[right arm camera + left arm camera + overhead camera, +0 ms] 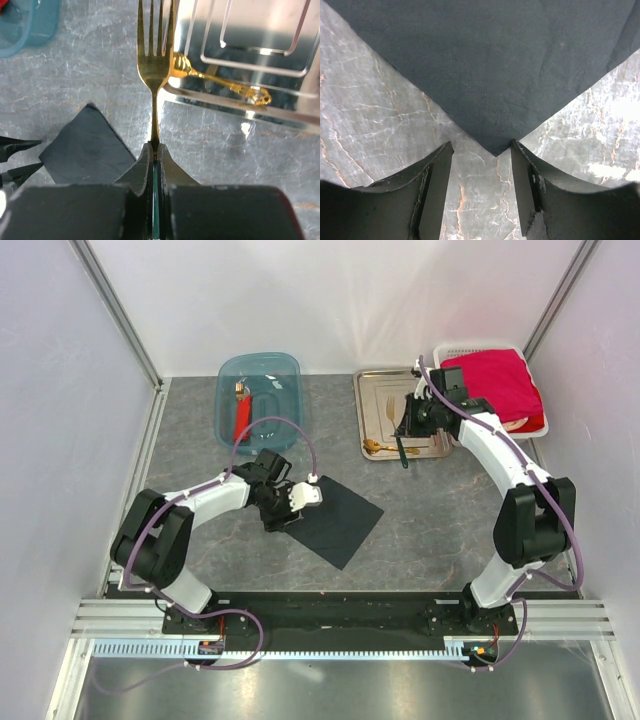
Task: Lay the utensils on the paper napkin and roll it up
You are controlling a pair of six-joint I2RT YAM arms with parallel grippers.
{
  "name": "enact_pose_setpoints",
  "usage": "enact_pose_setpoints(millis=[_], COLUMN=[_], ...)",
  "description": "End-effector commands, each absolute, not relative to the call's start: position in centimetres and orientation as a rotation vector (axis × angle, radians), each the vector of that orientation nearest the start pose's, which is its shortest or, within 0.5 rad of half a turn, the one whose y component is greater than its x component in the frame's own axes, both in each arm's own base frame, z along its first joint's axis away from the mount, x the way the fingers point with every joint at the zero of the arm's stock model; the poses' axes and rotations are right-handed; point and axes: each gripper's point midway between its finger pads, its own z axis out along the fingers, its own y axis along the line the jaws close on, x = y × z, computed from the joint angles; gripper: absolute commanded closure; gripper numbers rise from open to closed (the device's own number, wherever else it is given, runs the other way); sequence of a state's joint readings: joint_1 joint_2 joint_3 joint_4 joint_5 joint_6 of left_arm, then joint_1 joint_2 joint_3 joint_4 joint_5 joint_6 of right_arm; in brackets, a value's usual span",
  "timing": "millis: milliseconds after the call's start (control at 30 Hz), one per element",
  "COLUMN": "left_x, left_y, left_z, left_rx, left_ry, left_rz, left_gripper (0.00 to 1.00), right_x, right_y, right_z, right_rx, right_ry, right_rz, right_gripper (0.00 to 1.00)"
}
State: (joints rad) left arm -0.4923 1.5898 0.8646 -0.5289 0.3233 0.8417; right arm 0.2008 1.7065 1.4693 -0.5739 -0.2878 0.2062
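Top view: the left pincer (283, 505) sits at the black paper napkin's (338, 518) left corner; the right pincer (400, 433) hangs over the steel tray's (372, 390) near edge. Left wrist: jaws apart, napkin corner just ahead between them. Right wrist: jaws clamped on a gold fork's (155, 75) handle, napkin lower left.

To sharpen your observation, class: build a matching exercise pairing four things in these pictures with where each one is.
Column one: 1 gold metal fork; 2 black paper napkin; 3 red folded cloth; 4 red napkin rolled around gold utensils.
Column two: A in the white basket; B in the blue plastic tub; C flat on the grey table; D clamped in the right arm's fingers.
Pairs: 1-D, 2-C, 3-A, 4-B.
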Motion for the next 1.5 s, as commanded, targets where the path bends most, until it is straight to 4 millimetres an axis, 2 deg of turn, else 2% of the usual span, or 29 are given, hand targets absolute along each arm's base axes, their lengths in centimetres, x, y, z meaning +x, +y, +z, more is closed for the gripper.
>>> enact_pose_setpoints(millis=[0,100,200,233,300,333,400,467,567,600,633,733,833,967,1000,1467], left_x=[26.9,26.9,27.3,27.2,27.5,27.6,27.9,28.0,28.4,29.0,29.1,29.7,29.8,30.0,30.1,30.6], left_y=[-17.2,-17.2,-17.4,-17.4,-17.8,-17.9,-18.4,-18.9,-18.5,-17.7,-17.3,-15.9,-15.2,-14.9,-14.9,-14.6], left_z=[0.5,0.8,2.4,2.9,5.3,6.1,9.2,12.1,14.6,15.5,16.5,18.1,19.1,19.2,19.3,19.3], left_rx=[1.722,1.696,1.609,1.582,1.479,1.438,1.299,1.172,0.995,0.929,0.884,0.755,0.728,0.686,0.678,0.665], left_ry=[2.098,2.106,2.116,2.119,2.107,2.104,2.084,2.053,2.044,2.032,2.016,2.017,1.991,1.994,1.995,1.99], left_rz=[-0.315,-0.313,-0.307,-0.308,-0.326,-0.342,-0.402,-0.465,-0.532,-0.538,-0.549,-0.562,-0.539,-0.55,-0.558,-0.554], left_gripper=[0.42,0.4,0.33,0.28,0.24,0.19,0.12,0.09,0.05,0.04,0.04,0.04,0.04,0.03,0.03,0.03], right_x=[41.7,41.0,40.1,39.1,38.6,37.9,37.7,37.2,36.1,36.0,35.4,34.7,34.1,32.7,32.2,31.2], right_y=[15.1,15.4,16.7,18.1,18.7,20.3,21.5,23.4,26.2,26.8,28.2,30.3,31.4,32.3,32.3,32.7], right_z=[18.7,17.9,17.1,16.5,15.3,14.5,14.3,13.4,12.4,12.2,11.7,10.8,9.9,8.9,8.3,5.2], right_rx=[-0.078,-0.023,0.03,0.007,0.026,-0.006,0.014,0.007,-0.041,-0.042,-0.077,-0.098,-0.111,-0.143,-0.155,-0.155], right_ry=[2.359,2.382,2.39,2.4,2.418,2.44,2.449,2.471,2.498,2.491,2.498,2.5,2.498,2.478,2.483,2.54], right_rz=[0.568,0.558,0.53,0.514,0.429,0.424,0.398,0.378,0.372,0.36,0.362,0.345,0.317,0.292,0.279,0.238], right_gripper=[1.0,1.0,1.0,1.0,1.0,1.0,1.0,1.0,1.0,1.0,1.0,1.0,1.0,1.0,1.0,1.0])
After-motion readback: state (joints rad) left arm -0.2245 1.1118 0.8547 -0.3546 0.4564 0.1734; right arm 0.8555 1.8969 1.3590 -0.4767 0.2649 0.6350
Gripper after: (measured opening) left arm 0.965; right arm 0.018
